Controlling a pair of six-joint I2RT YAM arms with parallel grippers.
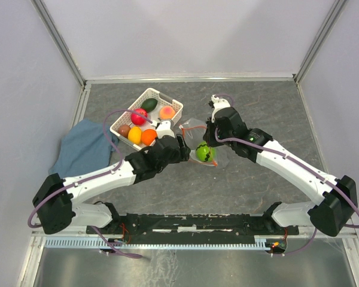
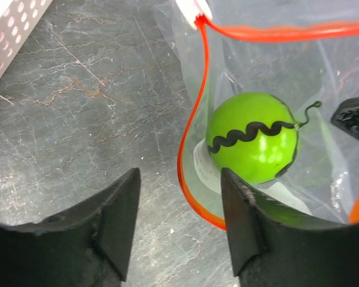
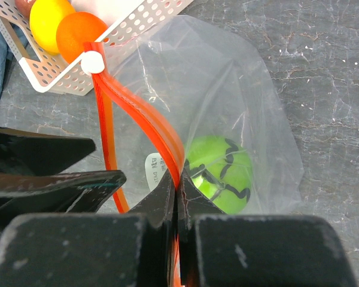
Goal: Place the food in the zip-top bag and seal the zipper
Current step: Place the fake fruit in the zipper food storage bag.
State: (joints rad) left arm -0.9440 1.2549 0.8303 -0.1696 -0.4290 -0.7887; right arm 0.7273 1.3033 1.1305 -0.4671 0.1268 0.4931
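1. Pinching the zipper [image 3: 149,122] with right fingers [image 3: 161,200], clamped shut; zip-top bag [image 3: 227,84] held up, green fruit [image 3: 218,173] inside.
2. Left fingers [image 2: 116,221] open, empty, beside the mouth.
3. Looks flimsy, slippery; better grabbing the stiffer zipper strip.

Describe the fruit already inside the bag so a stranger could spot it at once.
Held up over the grey table, just right of the white lattice basket, is a clear zip-top bag with an orange-red zipper. Inside it is the green fruit: the only bright green ball with a wavy black line, and the only fruit outside the basket.
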